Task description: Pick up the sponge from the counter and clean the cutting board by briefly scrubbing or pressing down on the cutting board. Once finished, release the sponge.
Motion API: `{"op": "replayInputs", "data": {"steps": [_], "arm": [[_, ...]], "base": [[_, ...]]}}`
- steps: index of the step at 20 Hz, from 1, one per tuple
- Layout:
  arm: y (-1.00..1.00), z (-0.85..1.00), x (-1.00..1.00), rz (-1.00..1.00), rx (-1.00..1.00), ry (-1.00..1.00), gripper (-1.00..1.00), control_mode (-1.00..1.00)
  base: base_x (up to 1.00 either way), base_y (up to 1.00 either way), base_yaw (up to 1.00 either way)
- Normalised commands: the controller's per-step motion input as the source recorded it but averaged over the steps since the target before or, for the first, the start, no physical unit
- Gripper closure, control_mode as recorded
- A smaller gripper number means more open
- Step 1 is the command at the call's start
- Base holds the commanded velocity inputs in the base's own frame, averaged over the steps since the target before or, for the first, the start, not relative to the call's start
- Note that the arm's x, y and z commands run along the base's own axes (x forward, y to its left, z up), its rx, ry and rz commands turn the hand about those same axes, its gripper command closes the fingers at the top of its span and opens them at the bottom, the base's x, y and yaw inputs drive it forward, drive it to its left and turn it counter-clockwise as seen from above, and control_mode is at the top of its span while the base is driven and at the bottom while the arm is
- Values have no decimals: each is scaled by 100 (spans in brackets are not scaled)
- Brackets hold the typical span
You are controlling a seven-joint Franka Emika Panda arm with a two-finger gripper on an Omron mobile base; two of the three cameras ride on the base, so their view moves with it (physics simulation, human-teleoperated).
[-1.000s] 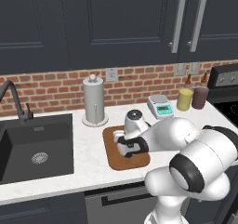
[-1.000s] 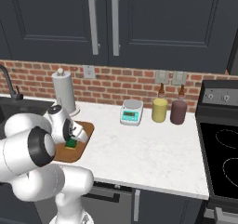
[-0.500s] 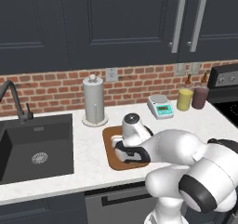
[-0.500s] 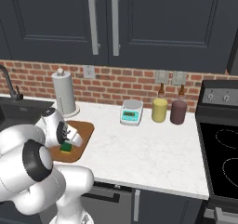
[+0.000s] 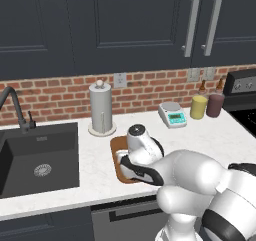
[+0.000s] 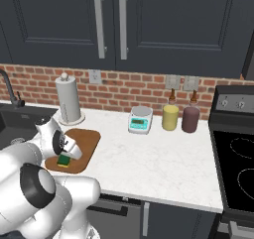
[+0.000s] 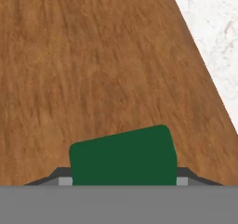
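My pincer (image 6: 65,156) grips the sponge (image 6: 63,160) green face up, its long axis running left-right low in the hand view, pressed onto the cutting board (image 6: 85,143) at lower left of the right base view, nearer the board's front edge than a second ago.

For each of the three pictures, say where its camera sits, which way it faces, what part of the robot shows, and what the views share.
Left base view: behind the arm, left, facing the counter and sink; arm lower right.
Right base view: behind, right, facing counter and stove; arm lower left, gripper holding the sponge.
Hand view: on the hand, facing down at the cutting board.
Shared: board, counter.
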Motion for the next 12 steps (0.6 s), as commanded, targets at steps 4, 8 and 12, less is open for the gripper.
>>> {"op": "replayInputs", "data": {"steps": [4, 8, 12], "arm": [[9, -8, -1, 0, 0, 0, 100, -100], [19, -20, 0, 0, -1, 0, 100, -100], [26, -28, 0, 0, -2, 0, 100, -100]], "base": [[0, 0, 0], [0, 0, 0], [0, 0, 0]]}}
